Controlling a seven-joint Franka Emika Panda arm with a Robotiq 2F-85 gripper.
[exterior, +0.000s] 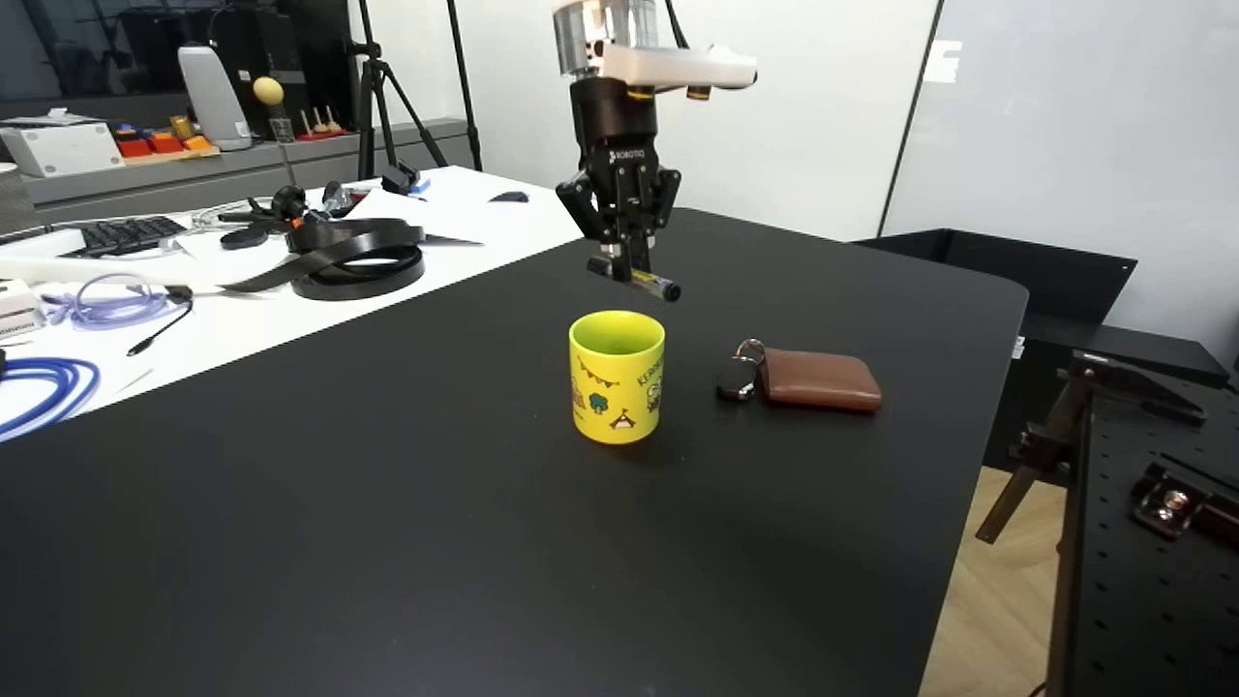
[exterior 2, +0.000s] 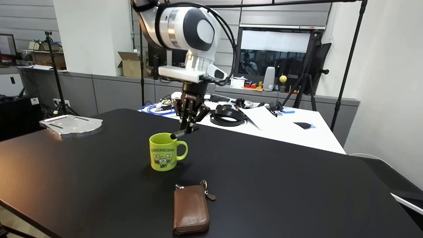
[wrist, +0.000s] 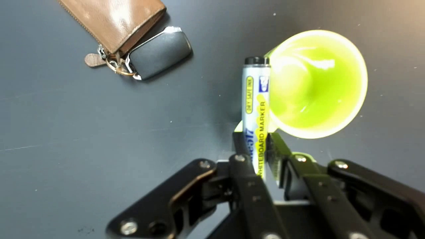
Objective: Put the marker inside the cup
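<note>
The marker (wrist: 256,96) is slim, with a black end and a white and yellow printed label. My gripper (wrist: 254,142) is shut on it in the wrist view. The marker also shows in both exterior views (exterior: 654,284) (exterior 2: 179,133), roughly level and slightly tilted, held above the table. The yellow cup (exterior: 618,392) stands upright with printed marks on its side; its handle shows in an exterior view (exterior 2: 163,155). In the wrist view the cup's open mouth (wrist: 322,86) lies just right of the marker, which overlaps its rim edge. The gripper (exterior: 634,263) is higher than the cup and beside it.
A brown wallet (exterior: 823,380) with a dark key fob (wrist: 161,54) lies on the black table (exterior 2: 281,191) near the cup. A white table with cables and black straps (exterior: 358,257) adjoins it. A flat metal plate (exterior 2: 72,125) lies at the table's far edge.
</note>
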